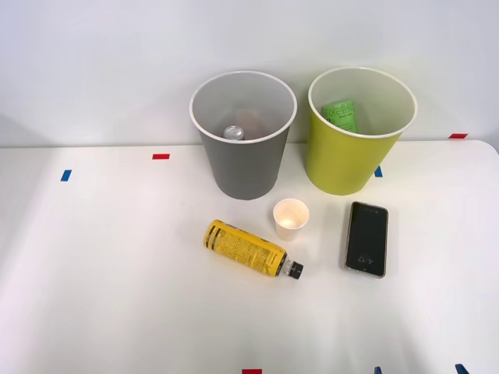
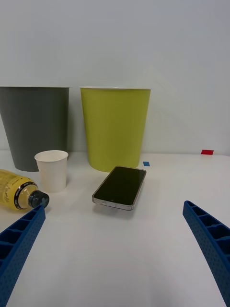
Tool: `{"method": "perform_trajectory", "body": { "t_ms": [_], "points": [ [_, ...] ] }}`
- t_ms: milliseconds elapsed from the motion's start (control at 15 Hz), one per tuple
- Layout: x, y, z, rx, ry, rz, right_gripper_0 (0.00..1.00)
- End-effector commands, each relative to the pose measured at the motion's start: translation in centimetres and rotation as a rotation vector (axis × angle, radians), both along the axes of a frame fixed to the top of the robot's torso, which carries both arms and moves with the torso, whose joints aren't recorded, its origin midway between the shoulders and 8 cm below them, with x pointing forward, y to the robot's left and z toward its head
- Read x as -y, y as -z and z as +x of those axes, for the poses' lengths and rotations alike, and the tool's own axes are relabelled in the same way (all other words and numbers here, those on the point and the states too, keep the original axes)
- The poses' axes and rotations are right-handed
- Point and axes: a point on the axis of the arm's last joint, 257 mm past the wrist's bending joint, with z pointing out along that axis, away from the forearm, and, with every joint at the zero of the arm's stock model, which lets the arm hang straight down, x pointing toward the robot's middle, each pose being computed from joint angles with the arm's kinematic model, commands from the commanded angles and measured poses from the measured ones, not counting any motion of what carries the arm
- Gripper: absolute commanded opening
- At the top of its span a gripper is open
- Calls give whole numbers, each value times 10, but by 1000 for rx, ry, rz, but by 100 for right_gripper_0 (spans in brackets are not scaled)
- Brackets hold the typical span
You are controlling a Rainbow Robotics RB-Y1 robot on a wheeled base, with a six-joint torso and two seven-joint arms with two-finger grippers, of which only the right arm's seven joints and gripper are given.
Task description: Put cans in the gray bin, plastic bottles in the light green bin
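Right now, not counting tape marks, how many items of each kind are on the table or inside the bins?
Bins: 2, the gray bin and the green bin
Cans: 1, the can in the gray bin
Bottles: 1, the yellow bottle lying on the table
Paper cups: 1, the cup
Phones: 1, the phone
Green packages: 1, the package in the green bin
Total: 7

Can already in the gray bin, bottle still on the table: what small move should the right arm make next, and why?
Probably swing the open right pincer sideways toward the yellow-labelled bottle. The bottle lies on its side on the table, in front of the gray bin, apart from the paper cup and the phone. The pincer now faces the phone, and the light green bin awaits the bottle.
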Motion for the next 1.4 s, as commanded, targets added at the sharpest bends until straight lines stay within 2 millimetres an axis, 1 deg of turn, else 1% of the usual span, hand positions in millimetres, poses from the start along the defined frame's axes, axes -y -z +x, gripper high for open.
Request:
{"method": "perform_trajectory", "body": {
  "t_ms": [67, 933, 1000, 1067, 1200, 1400],
  "points": [
    [0, 0, 0, 0, 0, 0, 100],
    [0, 0, 0, 0, 0, 0, 100],
    [1, 14, 0, -28, 1, -9, 100],
    [0, 11, -2, -15, 2, -9, 100],
    [6, -1, 5, 3, 1, -39, 100],
    [5, -3, 32, -91, -52, -91, 100]
  ]
}}
